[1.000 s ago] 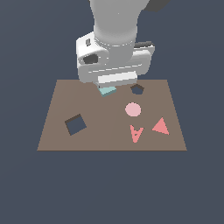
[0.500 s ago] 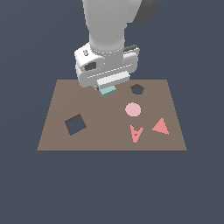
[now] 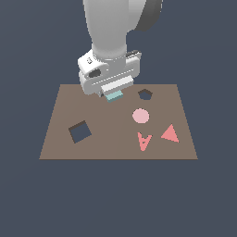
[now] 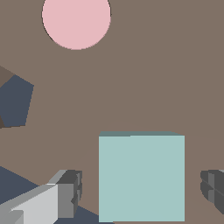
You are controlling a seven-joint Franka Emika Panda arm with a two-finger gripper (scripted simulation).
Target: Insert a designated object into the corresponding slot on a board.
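We see the gripper [image 3: 113, 94] poised low over the far edge of the brown board [image 3: 60, 143], its fingers [image 4: 70, 192] spread on either side of the pale teal block [image 4: 141, 177] without touching it. The block rests on the board near the pentagon hole [image 3: 145, 94] and pink disc [image 3: 140, 115], well apart from the square slot [image 3: 80, 132].

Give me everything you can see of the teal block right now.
The teal block is a small pale cyan cube, matte and plain, with flat faces and sharp edges. It sits squarely between the fingers of the hand, with a gap showing on each side. It is at the far edge of the board, mostly hidden in the exterior view.
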